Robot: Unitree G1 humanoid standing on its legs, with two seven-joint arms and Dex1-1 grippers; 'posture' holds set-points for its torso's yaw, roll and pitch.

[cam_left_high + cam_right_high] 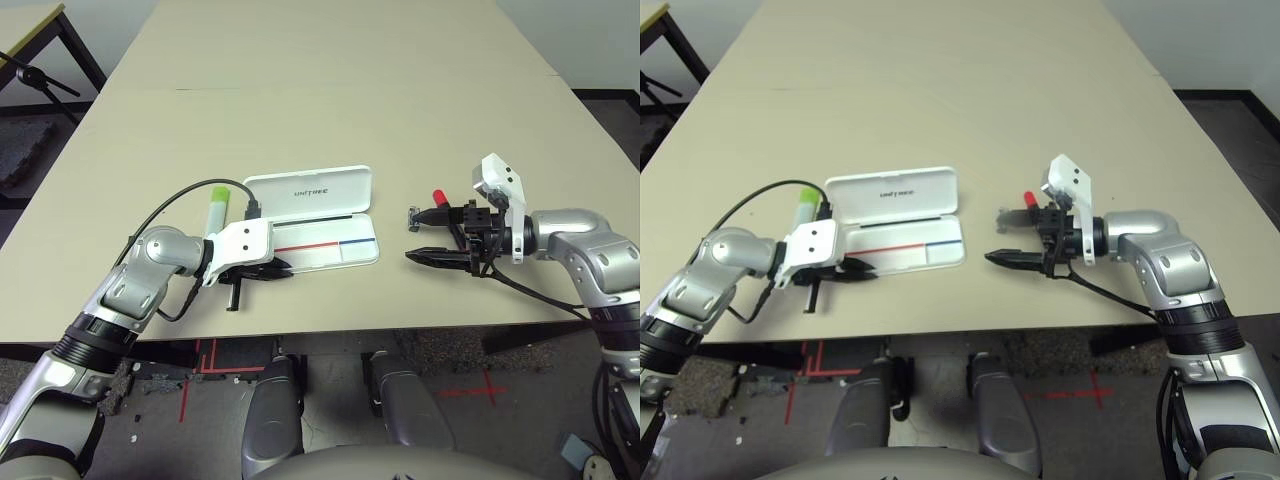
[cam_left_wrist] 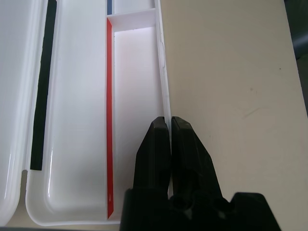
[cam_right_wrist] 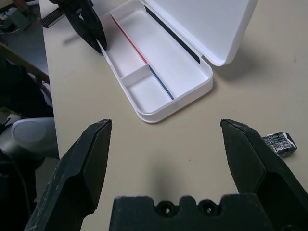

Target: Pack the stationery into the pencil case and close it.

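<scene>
- White case (image 1: 325, 245) lay open and empty; marker (image 1: 438, 197), green-capped stick (image 1: 216, 207) and metal piece (image 3: 280, 142) were unpacked.
- Our left gripper (image 2: 170, 126) was closed on nothing; our right gripper (image 3: 168, 137) gaped wide, empty.

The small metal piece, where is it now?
The metal piece lies on the table, between the open pencil case and the open right gripper, beside the red marker.

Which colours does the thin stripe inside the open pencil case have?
The stripe is red, then blue past the divider; the right wrist view shows it best.
</scene>
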